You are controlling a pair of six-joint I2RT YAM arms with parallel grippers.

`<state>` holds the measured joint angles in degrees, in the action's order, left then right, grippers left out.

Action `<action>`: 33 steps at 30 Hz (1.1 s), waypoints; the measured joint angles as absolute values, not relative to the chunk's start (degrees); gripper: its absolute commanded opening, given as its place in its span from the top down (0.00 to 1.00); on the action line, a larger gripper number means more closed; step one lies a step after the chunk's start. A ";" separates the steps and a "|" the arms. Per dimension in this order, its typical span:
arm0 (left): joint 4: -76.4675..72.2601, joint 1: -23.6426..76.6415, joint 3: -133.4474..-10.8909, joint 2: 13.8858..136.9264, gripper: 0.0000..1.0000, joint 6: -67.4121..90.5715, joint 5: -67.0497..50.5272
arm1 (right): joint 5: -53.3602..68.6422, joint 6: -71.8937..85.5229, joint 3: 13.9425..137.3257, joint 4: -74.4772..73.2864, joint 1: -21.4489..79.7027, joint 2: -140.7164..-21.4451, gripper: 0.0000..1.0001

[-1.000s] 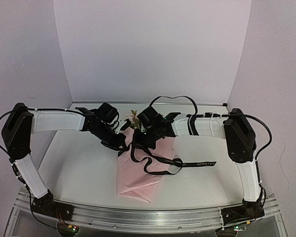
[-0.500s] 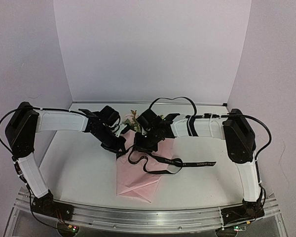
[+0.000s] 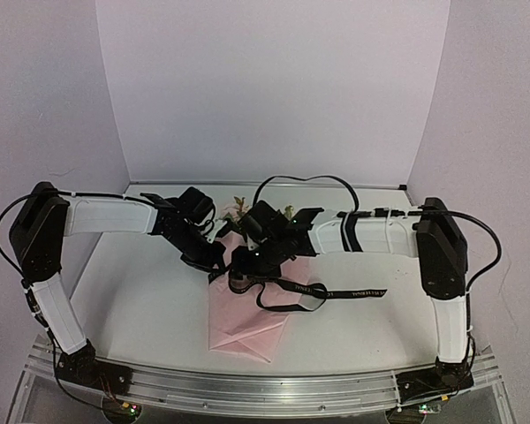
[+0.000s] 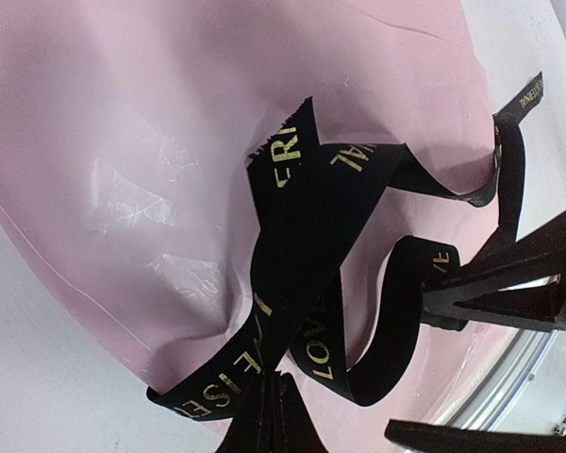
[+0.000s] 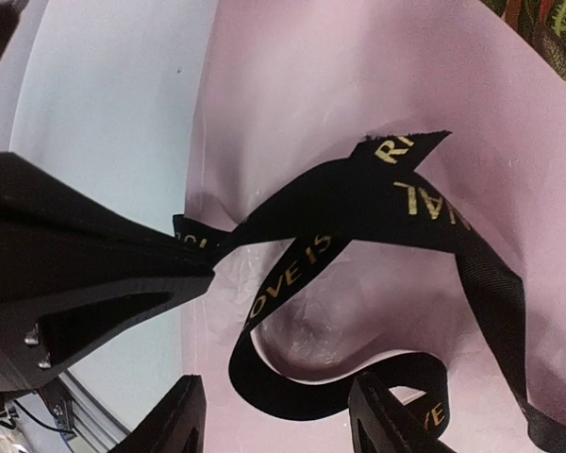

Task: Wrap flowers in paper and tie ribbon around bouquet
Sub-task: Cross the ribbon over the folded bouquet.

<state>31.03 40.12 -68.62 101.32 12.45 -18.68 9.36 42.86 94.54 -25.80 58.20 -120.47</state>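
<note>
Right gripper has swung in over the bouquet and sprung its jaws apart, dropping the ribbon, whose black loop now lies slack between its fingers on the pink paper. Left gripper stays pinched tight on one ribbon end. Looks like a re-grip is coming: the crossing isn't cinched yet, and the long tail trails right across the table

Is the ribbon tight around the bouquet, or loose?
Loose. The ribbon crosses over the paper in slack open loops, one strand pinched in the left gripper; no tightened knot shows.
</note>
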 measured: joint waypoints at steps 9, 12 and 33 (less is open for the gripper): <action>31.02 40.07 -68.62 101.32 1.00 12.45 -18.70 | 8.54 40.49 94.54 -26.08 60.23 -120.44 0.60; 31.00 40.07 -68.62 101.32 1.00 12.45 -18.72 | 8.57 40.35 94.67 -26.25 60.45 -120.59 0.61; 31.00 39.93 -68.62 101.33 1.00 12.45 -18.83 | 8.72 43.53 97.11 -26.62 59.31 -124.75 0.99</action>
<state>31.00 39.93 -68.62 101.33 12.45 -18.83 8.72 43.53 97.11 -26.62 59.31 -124.75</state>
